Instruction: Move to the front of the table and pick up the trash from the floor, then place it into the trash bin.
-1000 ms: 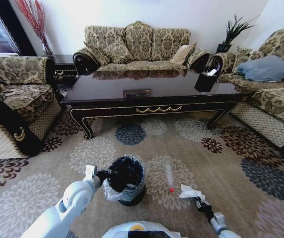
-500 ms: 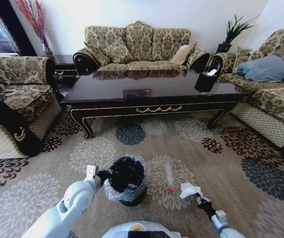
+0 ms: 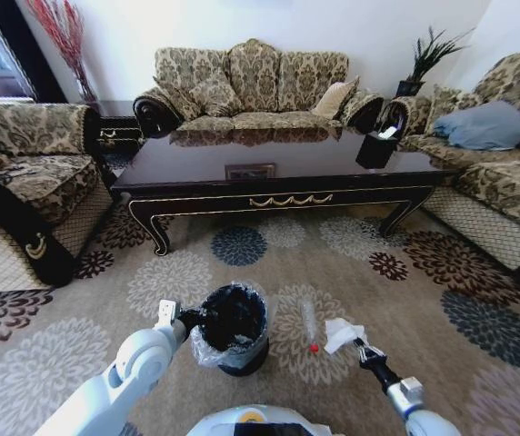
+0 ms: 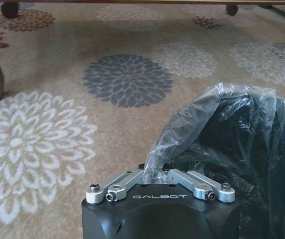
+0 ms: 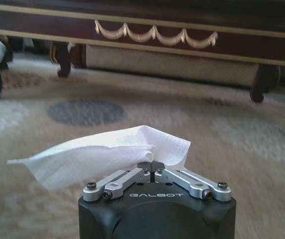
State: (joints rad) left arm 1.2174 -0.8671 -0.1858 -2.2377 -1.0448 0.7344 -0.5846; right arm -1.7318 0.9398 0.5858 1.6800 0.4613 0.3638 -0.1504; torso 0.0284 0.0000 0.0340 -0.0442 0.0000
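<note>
The left hand (image 4: 152, 180) pinches the liner at the trash bin (image 3: 231, 327) rim, likely steadying it. The right hand (image 5: 151, 168) is clamped on the white paper (image 3: 340, 333), carried off the carpet right of the bin. Since a second ago, paper and hand have risen and moved nearer the bin. The clear tube (image 3: 310, 325) lies on the floor between them.

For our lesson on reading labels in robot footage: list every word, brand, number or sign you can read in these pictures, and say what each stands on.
"GALBOT": on the black body of the left gripper, which is shut on the bag of the trash bin.
"GALBOT": on the black body of the right gripper, which is shut on the white paper.
Framed item under the table: too small to read.
</note>
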